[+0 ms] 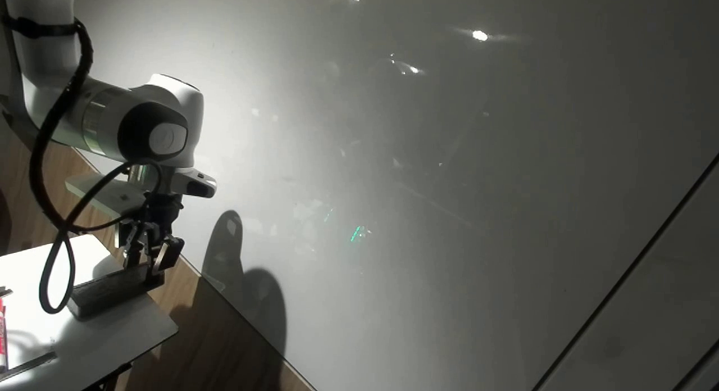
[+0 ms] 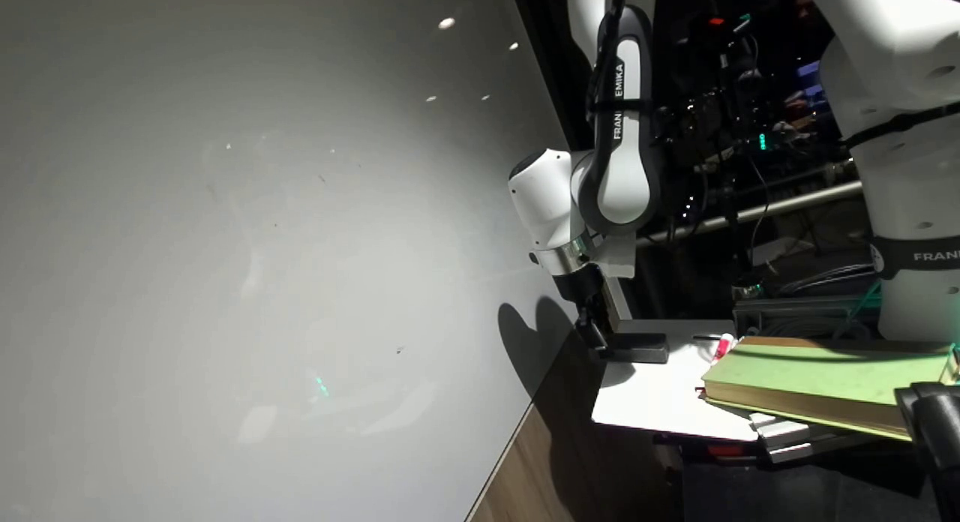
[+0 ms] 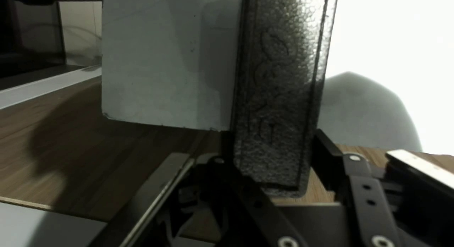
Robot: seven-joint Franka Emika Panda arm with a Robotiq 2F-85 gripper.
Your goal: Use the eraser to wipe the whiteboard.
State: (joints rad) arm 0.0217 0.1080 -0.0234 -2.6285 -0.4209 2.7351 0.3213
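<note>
- Eraser [image 2: 637, 348], one: dark oblong block, its greater part over the white tabletop [image 2: 667, 402], its held end jutting past the edge; whether it touched the surface or hung just above could not be told.
- Gripper [image 3: 273, 151], one: jaws clenched on the eraser's jutting end, one against each long side.
- Whiteboard [image 1: 505, 256], one: large, grey-white, glossy, in both exterior views; the eraser stood apart from it. Green streak [image 1: 355, 233] upon it, ink or reflection uncertain.
- Sundries: red-and-white item [image 2: 723, 347] on the tabletop, near a green book [image 2: 817, 379].
- Step in hand, as judged: the pick-up, grasp made, wiping not yet begun.
- Next move, as judged: called for opening the jaws and releasing the eraser; the marked face in the wrist view was probably the back.
- Caution, as judged: held by one end, the block could have pivoted under pressure.
</note>
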